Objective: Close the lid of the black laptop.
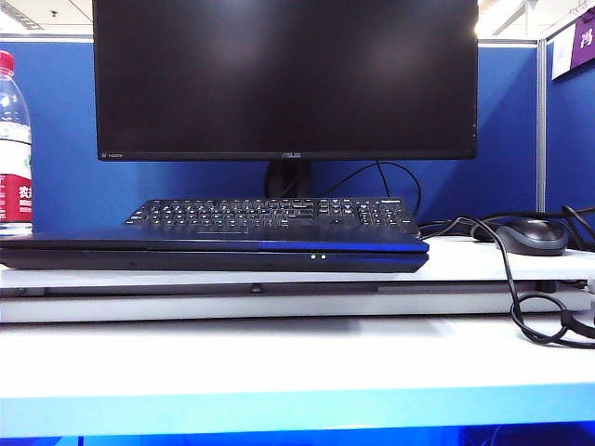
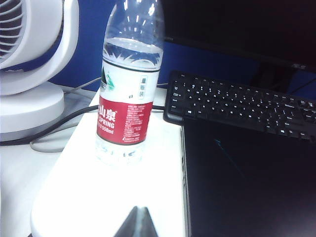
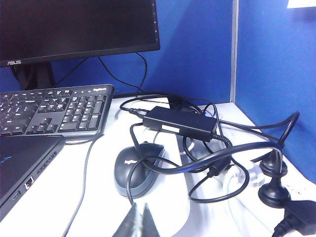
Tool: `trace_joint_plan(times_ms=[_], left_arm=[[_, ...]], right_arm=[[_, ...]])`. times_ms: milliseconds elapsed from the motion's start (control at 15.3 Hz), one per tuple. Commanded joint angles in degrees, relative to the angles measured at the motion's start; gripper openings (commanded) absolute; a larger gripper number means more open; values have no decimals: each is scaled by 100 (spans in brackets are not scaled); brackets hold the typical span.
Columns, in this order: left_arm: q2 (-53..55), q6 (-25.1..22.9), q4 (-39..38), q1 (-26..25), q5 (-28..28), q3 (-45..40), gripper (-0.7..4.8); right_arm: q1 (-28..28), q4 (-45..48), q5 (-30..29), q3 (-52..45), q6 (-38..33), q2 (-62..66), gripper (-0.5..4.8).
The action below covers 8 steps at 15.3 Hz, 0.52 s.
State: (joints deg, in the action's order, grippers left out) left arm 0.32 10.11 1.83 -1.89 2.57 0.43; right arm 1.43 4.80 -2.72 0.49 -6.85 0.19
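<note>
Exterior view shows the laptop point(image 1: 214, 251) lying flat on the white desk point(image 1: 279, 353), its lid point(image 1: 214, 240) already down on the base, two small LEDs lit on the front edge; the closing looks done. A keyboard point(image 1: 270, 214) sits just behind it, a monitor point(image 1: 284, 74) farther back, a bottle point(image 1: 14, 149) at far left and a mouse point(image 1: 532, 236) at right. The left gripper point(image 2: 137, 224) hovers near the bottle, left of the laptop; the right gripper point(image 3: 137, 222) hangs over the mouse and cables, to its right. Both show only dark tips pressed together, so they seem clenched on nothing. The lid is probably thin, stiff and smooth, hinged at the far edge; I would press on its near edge, gently, since the screen is fragile.
</note>
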Motion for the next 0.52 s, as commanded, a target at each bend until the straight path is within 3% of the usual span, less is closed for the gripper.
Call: trace_joint_plan(times_ms=[65,523], left_arm=[[-15,17,39,-4,20,0,-4],[-15,17,39,-4,20,0,-4]], right_arm=[[-138,17,28,-22,-39,-9,-1],[-229,-28,22,-22,-24,-9,-1]])
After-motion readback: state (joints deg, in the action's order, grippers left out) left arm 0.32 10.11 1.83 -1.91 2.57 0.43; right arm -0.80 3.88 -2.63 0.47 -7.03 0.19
